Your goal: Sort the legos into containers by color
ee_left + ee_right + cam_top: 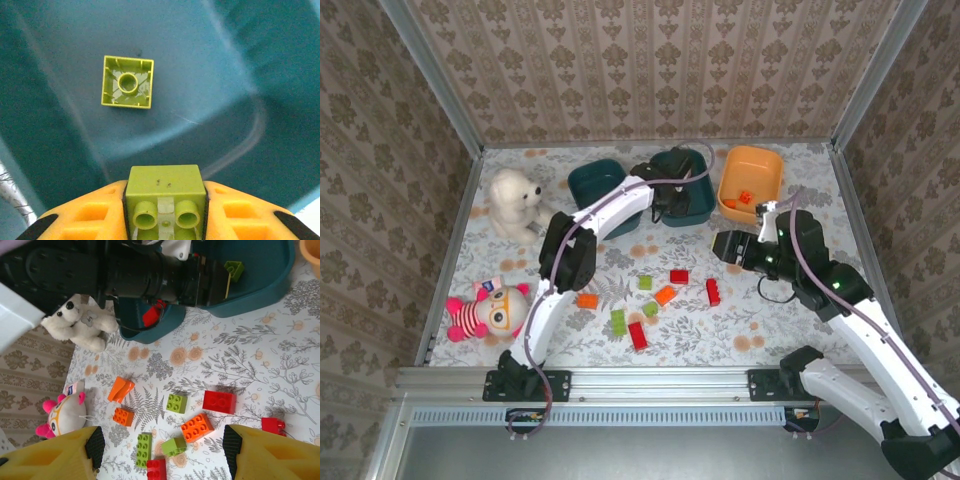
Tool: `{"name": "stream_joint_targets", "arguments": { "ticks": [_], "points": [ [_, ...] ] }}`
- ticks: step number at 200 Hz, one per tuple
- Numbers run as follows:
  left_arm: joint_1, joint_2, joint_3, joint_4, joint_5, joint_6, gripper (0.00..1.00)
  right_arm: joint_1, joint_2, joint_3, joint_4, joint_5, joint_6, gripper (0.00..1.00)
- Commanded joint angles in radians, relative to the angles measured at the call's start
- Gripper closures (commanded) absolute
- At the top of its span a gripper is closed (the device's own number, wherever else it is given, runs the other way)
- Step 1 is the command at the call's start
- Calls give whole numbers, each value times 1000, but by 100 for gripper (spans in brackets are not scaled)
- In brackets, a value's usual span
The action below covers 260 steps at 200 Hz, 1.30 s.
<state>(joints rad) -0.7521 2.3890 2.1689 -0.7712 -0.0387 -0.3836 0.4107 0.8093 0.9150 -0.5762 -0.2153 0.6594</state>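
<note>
Our left gripper (165,205) clamps a green brick (164,181) over the middle teal bin (230,70), where one upturned green brick (127,82) lies. Our right gripper (163,445) gapes empty. Roughly nine loose bricks (665,295) await sorting.

No text, number or brand can be read in any of the views. The pink plush doll (62,412), at the near left of the scene, has a small white tag (75,388) beside its head. The tag bears some coloured marks, but they are too small to make out. The light green lego (166,197) closest to the left wrist camera shows its studs, and they are too blurred to tell any lettering.
</note>
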Motion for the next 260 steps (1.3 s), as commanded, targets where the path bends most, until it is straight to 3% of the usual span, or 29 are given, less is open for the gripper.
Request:
{"name": "stream_joint_targets", "arguments": {
  "ticks": [1, 56, 114, 166, 206, 240, 260],
  "points": [
    [-1, 15, 48, -3, -37, 13, 66, -11, -29, -22, -61, 24, 9, 33],
    [-14, 57, 67, -53, -44, -9, 61, -42, -10, -32, -47, -21, 1, 33],
    [-9, 12, 132, -110, -50, -33, 37, -61, 43, -7, -37, -42, -35, 33],
    [18, -173, 122, -101, -53, -92, 33, -74, 73, 115, -78, 94, -117, 32],
    [69, -413, -100, -26, -50, -137, 33, -78, 117, 226, -76, 180, -179, 31],
    [133, -684, -432, 60, -59, -196, 32, -71, 155, 252, -58, 171, -202, 31],
    [170, -839, -621, 65, -66, -224, 32, -19, 187, 261, -50, 183, -228, 31]
  ]
}}
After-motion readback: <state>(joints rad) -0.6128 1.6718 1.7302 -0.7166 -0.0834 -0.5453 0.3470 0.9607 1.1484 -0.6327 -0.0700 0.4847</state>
